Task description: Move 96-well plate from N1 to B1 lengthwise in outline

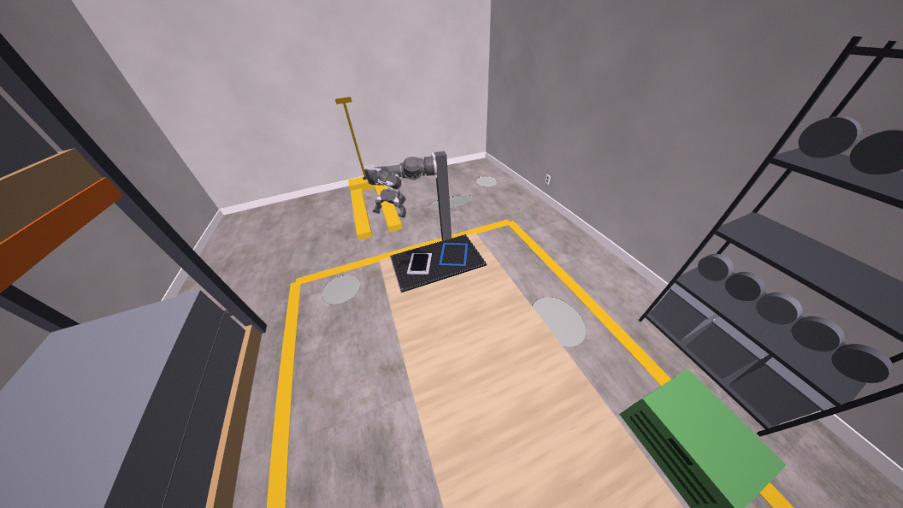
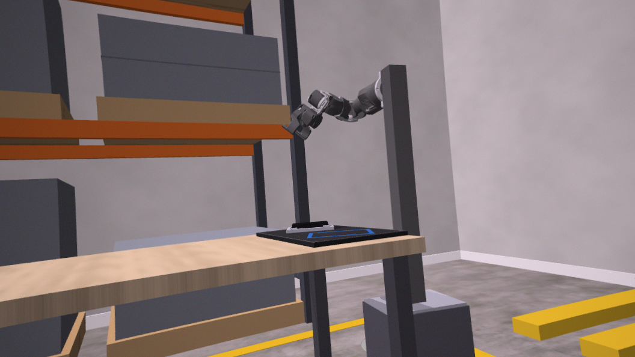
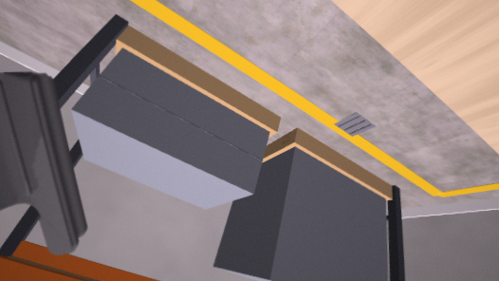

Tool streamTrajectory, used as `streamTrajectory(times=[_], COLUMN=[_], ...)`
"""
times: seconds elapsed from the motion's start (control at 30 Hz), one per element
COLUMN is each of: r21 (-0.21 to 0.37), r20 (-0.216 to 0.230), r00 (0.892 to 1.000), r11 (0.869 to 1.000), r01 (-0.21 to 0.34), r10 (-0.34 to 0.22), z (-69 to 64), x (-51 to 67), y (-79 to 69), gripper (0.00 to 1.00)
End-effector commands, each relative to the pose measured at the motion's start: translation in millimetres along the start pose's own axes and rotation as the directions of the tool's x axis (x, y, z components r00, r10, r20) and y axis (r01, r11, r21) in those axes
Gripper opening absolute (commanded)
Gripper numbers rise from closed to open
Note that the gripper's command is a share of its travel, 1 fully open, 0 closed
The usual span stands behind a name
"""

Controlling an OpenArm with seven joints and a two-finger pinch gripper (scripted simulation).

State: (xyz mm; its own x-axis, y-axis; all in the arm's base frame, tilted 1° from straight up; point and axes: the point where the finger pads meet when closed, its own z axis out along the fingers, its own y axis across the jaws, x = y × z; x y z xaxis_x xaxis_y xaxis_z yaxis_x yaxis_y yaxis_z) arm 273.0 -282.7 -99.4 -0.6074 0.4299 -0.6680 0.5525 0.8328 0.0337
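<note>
The 96-well plate is dark with a pale rim and lies flat in its nest on the left half of the black deck mat. It also shows in the exterior view. The blue taped outline B1 lies beside it on the mat's right half and is empty; it shows in the exterior view too. My gripper hangs high above the bench, well up and to the left of the plate, open and empty. It also shows in the top view. In the wrist view one grey finger shows at the left; the plate is out of sight there.
The arm hangs from a dark post at the bench end, right behind the mat. A tall rack with orange beams and grey boxes stands behind the gripper. A green box lies at the bench's near right.
</note>
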Motion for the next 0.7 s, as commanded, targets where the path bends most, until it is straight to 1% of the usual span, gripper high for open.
streamTrajectory(times=[0.0,0.03,0.1,0.43,0.47,0.5,0.53,0.57,0.6,0.67], r21=[-0.014,-0.022,-0.022,-0.022,-0.035,-0.045,-0.056,-0.067,-0.079,-0.079], r20=[-0.088,-0.135,-0.135,-0.135,-0.179,-0.225,-0.271,-0.315,-0.359,-0.359], r00=[0.995,0.989,0.989,0.989,0.980,0.969,0.955,0.938,0.919,0.919], r11=[0.999,0.998,0.998,0.998,0.996,0.994,0.992,0.989,0.986,0.986], r01=[0.045,0.063,0.063,0.063,0.078,0.095,0.113,0.129,0.145,0.145], r10=[-0.046,-0.066,-0.066,-0.066,-0.083,-0.103,-0.123,-0.144,-0.164,-0.164], z=[6.4,11.2,11.2,11.2,16.2,21.0,25.8,30.7,35.5,35.5], x=[14.0,21.2,21.2,21.2,28.0,35.2,42.3,49.5,56.7,56.7], y=[4.0,6.6,6.6,6.6,9.8,12.3,14.8,17.4,19.9,19.9], gripper=[0.87,0.83,0.77,0.77,0.77,0.77,0.77,0.77,0.77,0.77])
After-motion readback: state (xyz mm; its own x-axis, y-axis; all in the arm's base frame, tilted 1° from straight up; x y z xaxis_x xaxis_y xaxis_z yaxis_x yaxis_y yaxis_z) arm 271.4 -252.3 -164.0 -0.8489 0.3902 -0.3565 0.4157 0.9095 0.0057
